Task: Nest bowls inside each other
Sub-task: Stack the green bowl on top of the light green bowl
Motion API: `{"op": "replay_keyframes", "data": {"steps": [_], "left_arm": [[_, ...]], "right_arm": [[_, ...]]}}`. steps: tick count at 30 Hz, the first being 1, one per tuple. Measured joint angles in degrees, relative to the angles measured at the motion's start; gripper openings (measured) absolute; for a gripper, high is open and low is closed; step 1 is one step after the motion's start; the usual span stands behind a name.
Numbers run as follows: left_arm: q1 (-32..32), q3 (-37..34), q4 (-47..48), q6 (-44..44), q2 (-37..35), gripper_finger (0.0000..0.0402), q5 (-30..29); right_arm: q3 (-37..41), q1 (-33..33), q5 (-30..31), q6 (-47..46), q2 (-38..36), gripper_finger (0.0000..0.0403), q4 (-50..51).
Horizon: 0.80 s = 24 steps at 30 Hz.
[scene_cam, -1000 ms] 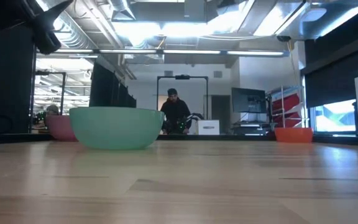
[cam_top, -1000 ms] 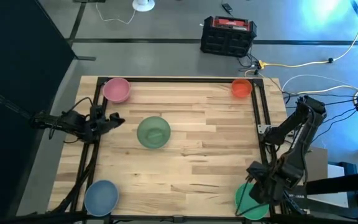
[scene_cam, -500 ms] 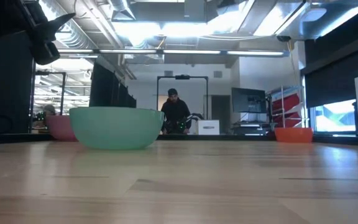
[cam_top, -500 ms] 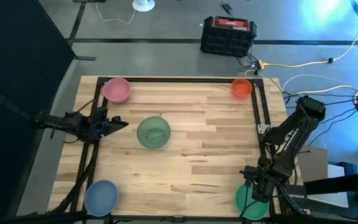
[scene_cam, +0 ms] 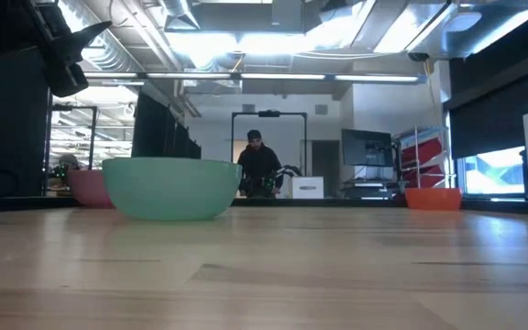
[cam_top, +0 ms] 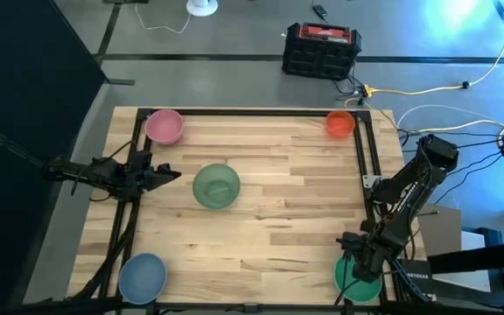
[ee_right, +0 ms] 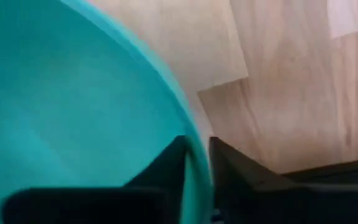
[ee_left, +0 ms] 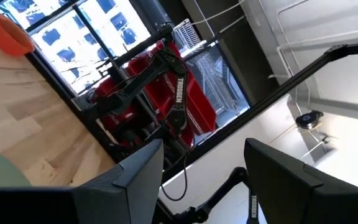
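Observation:
Five bowls stand upright on their bases on the wooden table (cam_top: pixel 269 219): pink (cam_top: pixel 164 127) far left, orange-red (cam_top: pixel 339 123) far right, muted green (cam_top: pixel 215 186) left of the middle, light blue (cam_top: pixel 143 277) near left, bright green (cam_top: pixel 358 280) near right. My right gripper (cam_top: pixel 354 255) points down at the bright green bowl's far rim and is shut on it. At the table's left edge my left gripper (cam_top: pixel 166 173) hovers open with nothing between its fingers (ee_left: pixel 135 180). My right gripper pinches the bright green bowl's rim (ee_right: pixel 192 144) on its far side, with one finger (ee_right: pixel 166 165) inside the bowl and the other (ee_right: pixel 232 168) outside. The fingers come from above, pointing down. The bowl rests on the table.
A black frame (cam_top: pixel 362 149) runs along the table's far, left and right edges. Bare wood lies between the bowls in the middle. Beyond the table are a black case (cam_top: pixel 320 49) and cables on the floor. A person (scene_cam: pixel 259 170) stands far off in the room.
My right gripper has gone down onto the bright green bowl's far rim, rolling at the wrist as it sank. My left gripper has turned a little in place. No bowl has moved.

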<state>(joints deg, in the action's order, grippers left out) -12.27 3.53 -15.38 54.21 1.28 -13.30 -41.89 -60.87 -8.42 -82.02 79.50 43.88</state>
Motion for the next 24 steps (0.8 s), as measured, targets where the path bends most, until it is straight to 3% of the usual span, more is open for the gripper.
{"op": "replay_keyframes", "data": {"steps": [3, 9, 24], "left_arm": [[0.00, 0.00, 0.00, 0.77, 0.00, 0.0208, 0.00], [0.00, 0.00, -0.09, 3.63, 0.00, 0.0208, 0.41], [0.00, 0.00, -0.26, 9.94, 0.00, 0.0208, 16.64]], "right_arm": [[0.00, 2.24, 0.15, -0.23, 0.00, 0.0007, -1.61], [-1.34, 11.83, 6.08, -0.33, 0.00, 0.0003, -6.02], [-13.45, 49.01, 12.65, 4.30, 0.22, 0.0000, -31.00]]}}
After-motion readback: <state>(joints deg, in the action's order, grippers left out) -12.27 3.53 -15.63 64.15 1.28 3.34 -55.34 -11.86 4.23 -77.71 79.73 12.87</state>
